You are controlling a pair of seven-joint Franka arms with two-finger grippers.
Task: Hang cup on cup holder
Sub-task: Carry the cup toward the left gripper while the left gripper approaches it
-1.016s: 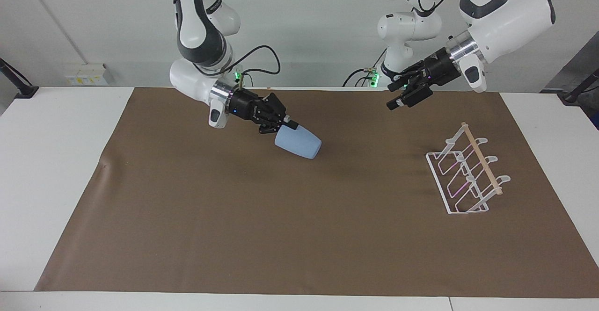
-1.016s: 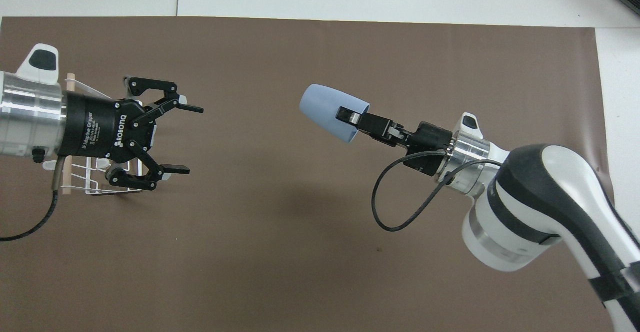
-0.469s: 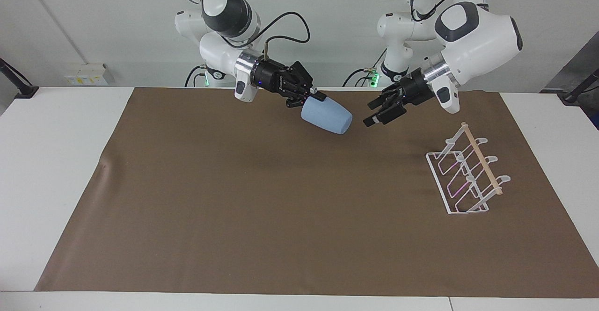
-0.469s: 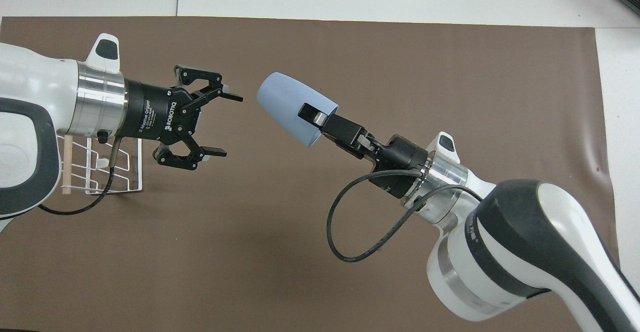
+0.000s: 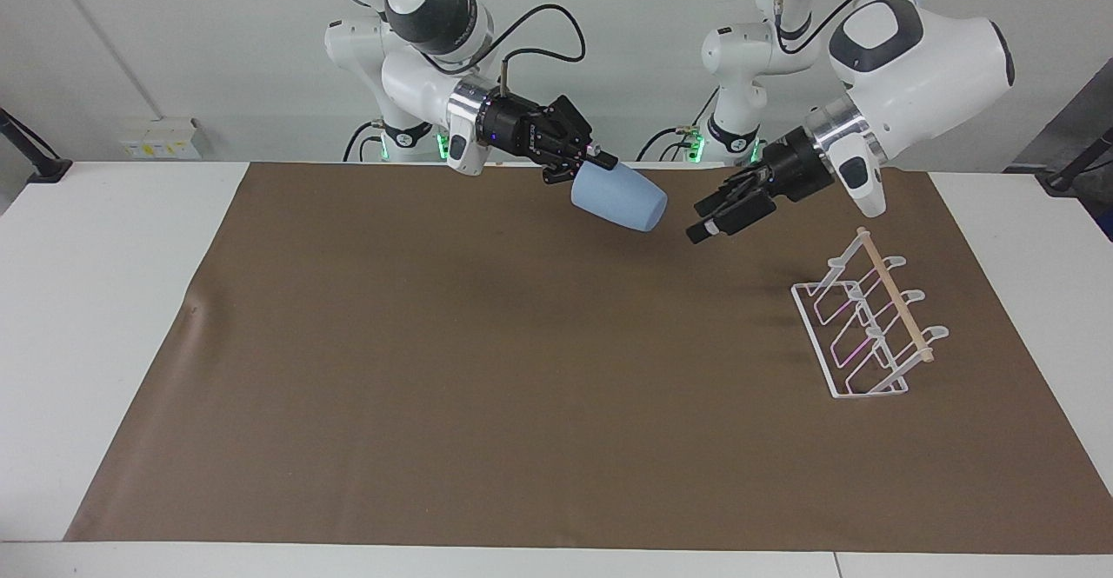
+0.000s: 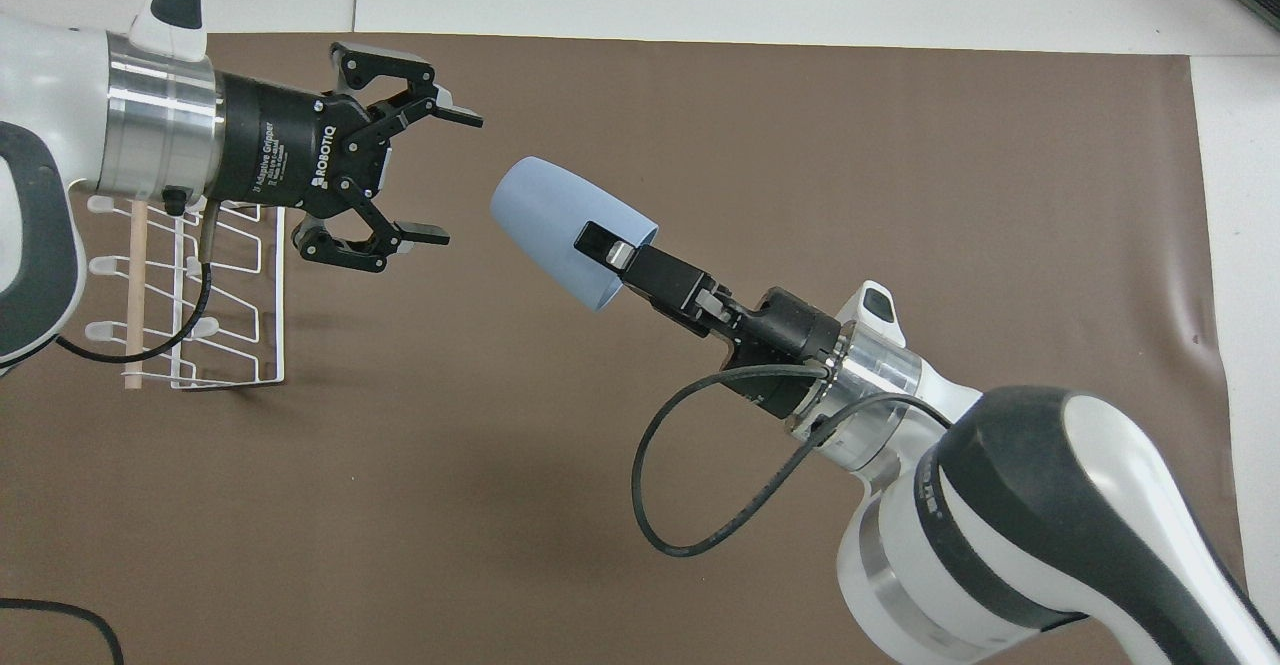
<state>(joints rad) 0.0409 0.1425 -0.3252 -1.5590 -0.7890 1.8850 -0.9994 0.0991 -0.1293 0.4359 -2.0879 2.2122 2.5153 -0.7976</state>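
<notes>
Your right gripper [image 6: 612, 245] is clenched on the rim of the cup [image 6: 560, 235], 1 finger inside the mouth and 1 outside on the wall, and it carries the cup in the air over the brown mat [image 5: 435, 369], above the mat's middle part at the robots' end. Your left gripper [image 6: 440, 177] hangs just beside the cup's closed end, apart from it, with its fingers spread wide and nothing between them.

Judge the cup as light, stiff plastic with a matte skin, so it probably will not slip easily and will not break if bumped. It is held by only a thin strip of rim, though, so it could pivot under a sideways push. If you hand it over, take it across the tapered body near the closed end, where the wall is narrowest and the open fingers can span it.

In the overhead view the cup's long axis runs from about 4 o'clock to 10 o'clock: the mouth faces 4 o'clock, back toward the right wrist, and the closed base points to 10 o'clock, toward the left gripper. In the facing view the base also dips slightly downward.

The cup holder [image 5: 865, 326] stands on the mat at the left arm's end, well apart from the cup, with no cup on its prongs. For hanging, the mouth must end up facing down over a prong.
</notes>
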